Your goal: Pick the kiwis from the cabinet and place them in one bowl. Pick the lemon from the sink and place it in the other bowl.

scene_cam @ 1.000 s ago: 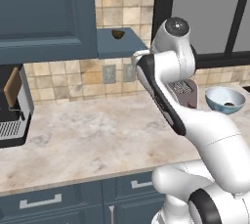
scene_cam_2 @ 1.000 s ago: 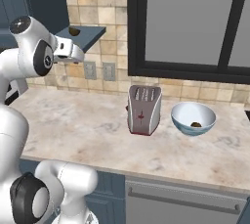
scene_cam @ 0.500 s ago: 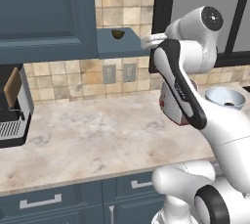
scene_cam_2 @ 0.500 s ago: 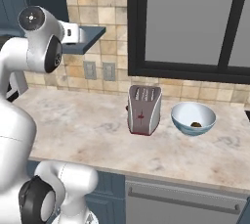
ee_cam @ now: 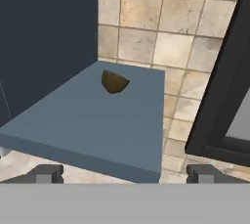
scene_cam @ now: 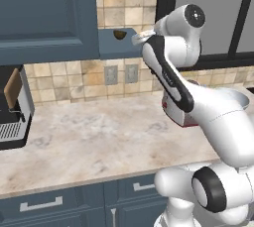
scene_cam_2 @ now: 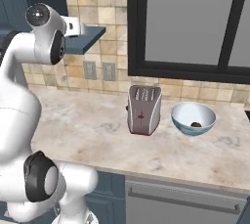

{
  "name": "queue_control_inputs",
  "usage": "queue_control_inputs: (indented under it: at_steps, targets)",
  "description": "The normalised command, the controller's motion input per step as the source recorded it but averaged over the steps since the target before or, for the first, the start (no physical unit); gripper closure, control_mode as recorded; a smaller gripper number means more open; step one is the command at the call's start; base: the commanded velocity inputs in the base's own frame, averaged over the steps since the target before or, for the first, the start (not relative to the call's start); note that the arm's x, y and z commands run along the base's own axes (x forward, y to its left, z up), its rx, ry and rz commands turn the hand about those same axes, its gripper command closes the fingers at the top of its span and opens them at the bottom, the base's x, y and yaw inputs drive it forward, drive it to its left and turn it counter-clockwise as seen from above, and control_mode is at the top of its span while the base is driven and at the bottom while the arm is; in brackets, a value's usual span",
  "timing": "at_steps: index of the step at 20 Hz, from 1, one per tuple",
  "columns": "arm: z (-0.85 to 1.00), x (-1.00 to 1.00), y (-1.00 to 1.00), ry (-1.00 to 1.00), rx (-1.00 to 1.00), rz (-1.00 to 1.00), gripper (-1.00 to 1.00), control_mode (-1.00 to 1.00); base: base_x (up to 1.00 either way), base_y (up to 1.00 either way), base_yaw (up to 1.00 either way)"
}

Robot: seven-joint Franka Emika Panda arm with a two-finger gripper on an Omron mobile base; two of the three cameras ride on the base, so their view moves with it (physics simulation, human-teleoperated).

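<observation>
Gripper (ee_cam: 124, 173) open wide, holding nothing, level with the cabinet's open end shelf (ee_cam: 97, 125). One kiwi (ee_cam: 114, 81) sits on that shelf; another kiwi (scene_cam_2: 196, 124) lies in the bowl (scene_cam_2: 193, 118) beside the toaster (scene_cam_2: 144, 109).

We cannot read any words, numbers or signs here. The toaster (scene_cam_2: 144, 109) has a small red mark on its side, but it is too small for us to tell what it says. The coffee machine (scene_cam: 14, 112), the cabinet (scene_cam: 47, 15) and the wall tiles (scene_cam_2: 100, 3) have no writing on them.
</observation>
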Motion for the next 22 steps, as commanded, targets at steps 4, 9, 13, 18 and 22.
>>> queue_control_inputs:
  at_steps: [4, 9, 13, 18, 22]
  targets:
    - [0.04, 0.62, 0.39, 0.04, -0.04, 0.03, -1.0, -1.0, 0.0, 0.0, 0.0]
    - [-0.05, 0.76, 0.22, 0.1, -0.01, 0.06, -1.0, -1.0, 0.0, 0.0, 0.0]
    - [-0.02, 0.69, 0.0, 0.01, -0.01, 0.08, -1.0, -1.0, 0.0, 0.0, 0.0]
    - [-0.05, 0.57, 0.0, 0.0, -0.02, 0.08, -1.0, -1.0, 0.0, 0.0, 0.0]
    - [-0.19, 0.52, 0.0, 0.05, -0.02, 0.06, -1.0, -1.0, 0.0, 0.0, 0.0]
